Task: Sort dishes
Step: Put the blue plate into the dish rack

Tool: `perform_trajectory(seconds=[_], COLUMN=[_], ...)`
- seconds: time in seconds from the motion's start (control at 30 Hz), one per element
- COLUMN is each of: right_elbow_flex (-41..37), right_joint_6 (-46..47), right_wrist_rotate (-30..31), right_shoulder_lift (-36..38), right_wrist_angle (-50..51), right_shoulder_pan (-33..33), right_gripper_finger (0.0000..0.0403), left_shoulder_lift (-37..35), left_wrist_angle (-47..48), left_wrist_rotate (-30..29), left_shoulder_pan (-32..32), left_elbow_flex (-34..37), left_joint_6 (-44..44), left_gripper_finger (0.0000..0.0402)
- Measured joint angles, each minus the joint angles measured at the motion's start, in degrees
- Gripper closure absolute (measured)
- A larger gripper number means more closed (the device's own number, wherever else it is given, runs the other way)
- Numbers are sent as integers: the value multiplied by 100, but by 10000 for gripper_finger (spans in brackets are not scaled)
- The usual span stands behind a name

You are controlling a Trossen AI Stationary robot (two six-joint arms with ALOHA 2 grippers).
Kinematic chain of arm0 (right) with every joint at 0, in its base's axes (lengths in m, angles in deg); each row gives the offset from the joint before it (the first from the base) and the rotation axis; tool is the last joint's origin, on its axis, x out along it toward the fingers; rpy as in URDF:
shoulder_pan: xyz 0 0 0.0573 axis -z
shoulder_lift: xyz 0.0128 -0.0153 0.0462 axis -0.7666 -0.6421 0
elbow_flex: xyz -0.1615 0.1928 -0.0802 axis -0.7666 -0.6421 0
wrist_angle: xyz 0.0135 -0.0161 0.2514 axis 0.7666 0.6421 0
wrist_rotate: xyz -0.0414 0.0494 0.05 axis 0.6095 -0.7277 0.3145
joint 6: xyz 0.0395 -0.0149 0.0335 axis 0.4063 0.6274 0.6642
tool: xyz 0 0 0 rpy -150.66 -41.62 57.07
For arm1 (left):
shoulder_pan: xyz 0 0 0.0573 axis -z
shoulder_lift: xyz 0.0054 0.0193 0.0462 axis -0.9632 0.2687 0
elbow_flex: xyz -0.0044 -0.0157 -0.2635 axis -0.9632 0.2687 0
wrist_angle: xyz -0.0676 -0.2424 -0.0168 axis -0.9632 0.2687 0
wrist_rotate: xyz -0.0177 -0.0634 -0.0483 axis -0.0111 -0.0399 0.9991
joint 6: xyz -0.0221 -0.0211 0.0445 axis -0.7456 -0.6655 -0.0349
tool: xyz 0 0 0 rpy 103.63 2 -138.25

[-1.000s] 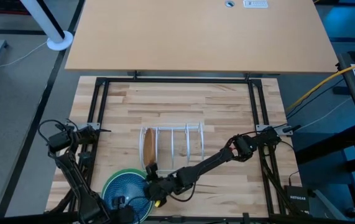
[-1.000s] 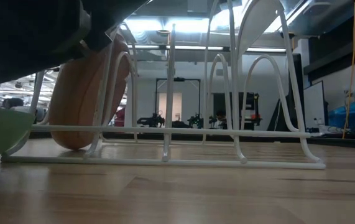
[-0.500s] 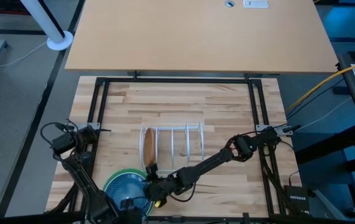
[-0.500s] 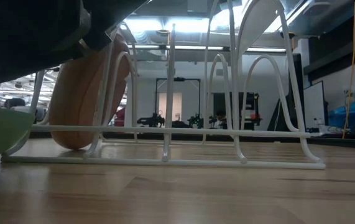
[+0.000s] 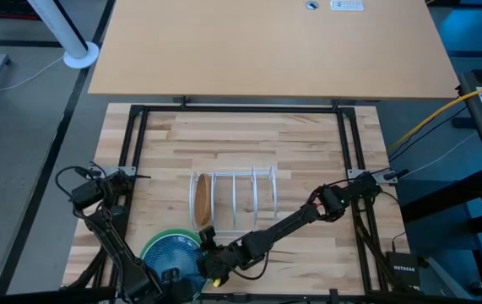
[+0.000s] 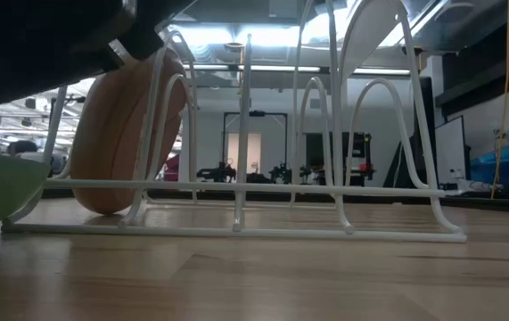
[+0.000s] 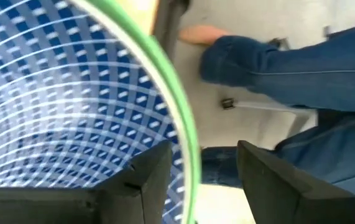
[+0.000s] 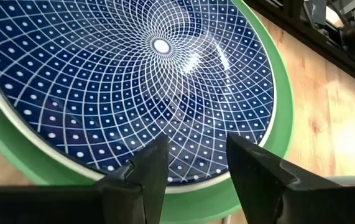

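1. Right now I see the dark blue plate (image 5: 171,253) sitting inside the green plate (image 5: 150,246) at the near edge of the desk (image 5: 308,143), between the two arms.
2. My left gripper (image 7: 193,171) is at the rim of that stack; its fingers (image 7: 137,177) stand apart with the green rim between them, released, not clamping anything I can make out.
3. My right gripper (image 8: 193,165) reaches across from the right side and hovers just over the blue plate's edge; its fingers (image 8: 143,171) are parted, with the patterned surface showing in the gap and nothing grasped.
4. The tan-brown plate (image 5: 200,201) stands on edge in the leftmost slot of the white wire rack (image 5: 241,196), at the middle of the desk. In the low view it leans slightly against the wires (image 6: 116,143).
5. The rack's other slots hold no plate that I can see.
6. Past the left gripper, a person's legs in blue jeans show beyond the desk edge.
7. I cannot find the white plate in any view.
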Motion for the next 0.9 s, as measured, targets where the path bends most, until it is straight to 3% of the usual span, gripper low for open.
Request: perform_trajectory(seconds=[0.2, 0.9], right_elbow_flex=[0, 0], right_joint_6=[-4, -15], right_wrist_rotate=[4, 136], right_shoulder_lift=[0, 0], right_wrist_angle=[1, 3], right_shoulder_pan=[-62, -96], right_gripper_finger=[237, 237], left_shoulder_lift=[0, 186], left_wrist_angle=[537, 545], left_wrist_rotate=[0, 42], left_shoulder_pan=[4, -1], left_elbow_flex=[2, -24], left_joint_6=[-277, 16], left_gripper_finger=[250, 259])
